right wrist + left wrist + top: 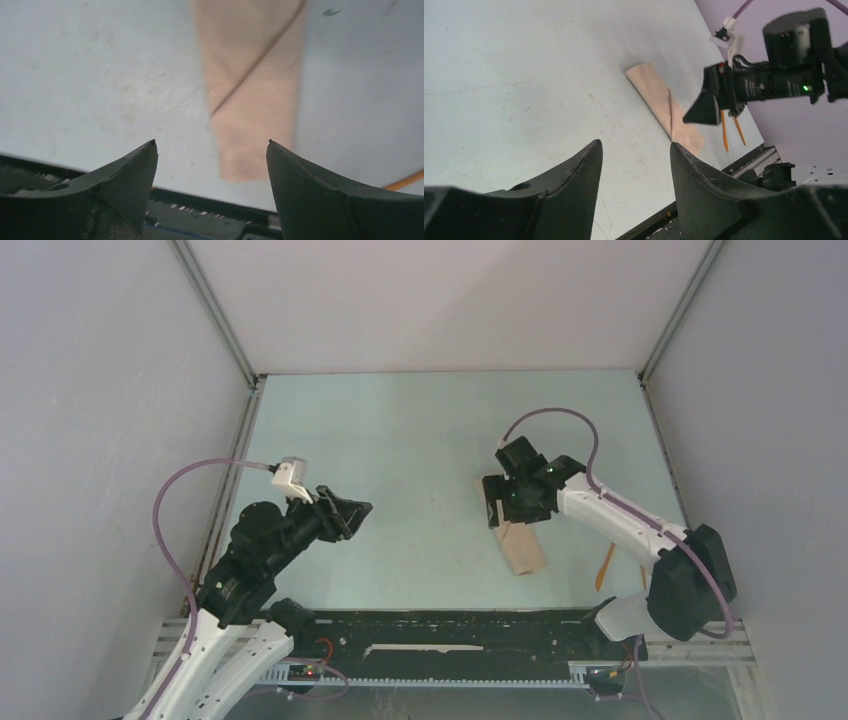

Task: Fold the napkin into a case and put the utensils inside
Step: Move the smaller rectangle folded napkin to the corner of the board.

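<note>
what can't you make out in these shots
- Top view: the far end of the case is under the right tool.
- Top view: the utensils read as two orange pieces, one partly hidden by the right arm.
- Left wrist view: the utensils' upper ends sit behind the right tool.
- Right wrist view: the case is blurred and runs off the top edge; one of the utensils is cut off at the right edge.

The case [522, 552] is plain beige-tan with no pattern, crossed by one darker slanted line. Beside the case, the utensils [604, 565] are orange. Under the case, the table [400, 430] is pale mint with faint grey scuffs. The right gripper [492, 502] above the case and the left gripper [635, 143] are black.
</note>
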Robot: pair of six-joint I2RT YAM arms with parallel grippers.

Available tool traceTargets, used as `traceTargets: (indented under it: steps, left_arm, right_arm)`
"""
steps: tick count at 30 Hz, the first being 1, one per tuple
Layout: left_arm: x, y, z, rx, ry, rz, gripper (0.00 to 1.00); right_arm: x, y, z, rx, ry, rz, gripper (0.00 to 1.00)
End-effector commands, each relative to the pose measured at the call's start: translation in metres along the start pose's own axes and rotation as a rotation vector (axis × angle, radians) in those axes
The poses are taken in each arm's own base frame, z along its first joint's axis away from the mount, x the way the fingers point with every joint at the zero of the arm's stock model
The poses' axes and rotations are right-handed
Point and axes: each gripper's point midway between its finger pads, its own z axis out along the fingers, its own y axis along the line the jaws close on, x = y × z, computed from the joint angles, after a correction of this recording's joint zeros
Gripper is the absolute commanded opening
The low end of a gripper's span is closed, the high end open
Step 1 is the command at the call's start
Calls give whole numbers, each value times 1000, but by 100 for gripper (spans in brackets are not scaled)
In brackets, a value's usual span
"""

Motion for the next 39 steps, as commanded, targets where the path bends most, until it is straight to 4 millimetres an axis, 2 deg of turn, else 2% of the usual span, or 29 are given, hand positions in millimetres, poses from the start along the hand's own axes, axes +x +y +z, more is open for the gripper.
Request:
traceTargets:
  steps: [1,4,7,9,13,18,20,24,32,39]
  left_arm:
    - [-11,-13,-4,54,-33,26,59]
    - [-12,-13,-6,55,-33,28,59]
    - [-12,-13,-7,54,-38,28,59]
    - [-12,-14,-7,57,-36,30,59]
    - [-11,-14,-8,61,-41,29,59]
    - [-11,-12,-12,57,-46,35,59]
    - [-10,-11,-13,51,-46,38,59]
    - [-9,-9,-13,46,-41,40,59]
    - [-9,-10,-11,49,-37,51,59]
    - [-7,-11,-8,58,-29,54,59]
  right_arm:
    - [-23,-35,16,127,23,-149,87]
    - [-34,-35,25,192,17,-195,82]
    - [-37,-33,36,282,38,-201,63]
    - [-33,-29,45,334,64,-216,58]
    - [-25,-17,62,382,85,-238,57]
    - [-21,-16,75,429,101,-234,57]
    - [-16,-21,79,461,120,-230,52]
    - [-3,-30,84,496,153,-228,35]
    - [23,-60,78,548,190,-190,24]
    - [43,-97,68,573,213,-79,24]
